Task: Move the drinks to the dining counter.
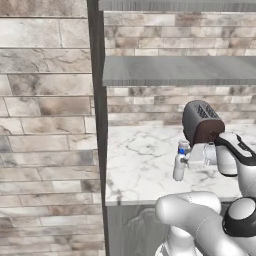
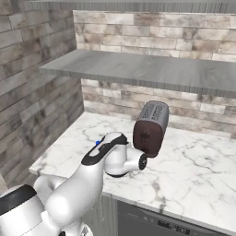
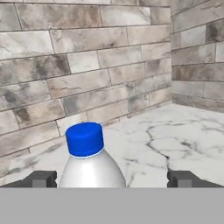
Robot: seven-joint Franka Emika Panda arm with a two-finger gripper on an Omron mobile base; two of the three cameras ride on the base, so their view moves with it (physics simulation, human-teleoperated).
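Brick side wall (image 1: 45,125) at far left, well clear of the jaws. Next, marble worktop (image 1: 140,160) under the jaws, backed by more brick, grey shelf (image 1: 175,70) high above them. Water bottle (image 1: 180,161) stands upright on the worktop, white body, blue cap (image 3: 85,138) on top. Gripper (image 1: 186,159) comes at it level from the right, hand held sideways, arm (image 1: 210,220) rising from lower right.

Hand view: bottle sits between the two fingertips (image 3: 41,178), nearer the left tip than the right, its shoulder and cap rising above them. Jaws spread fully wide, a gap on each side of the bottle, no contact seen, nothing held. Bare marble stretches past the right tip toward the wall corner.

Toaster (image 1: 200,122), dark red-brown, stands just behind and right of the jaws, near the bottle but apart from it.

Right base view: arm's wrist covers the bottle, just a blue speck of cap (image 2: 98,142) showing left of the wrist; toaster (image 2: 150,128) right beside the wrist, upright, slots up. Worktop (image 2: 198,170) runs on to the right beyond the jaws.
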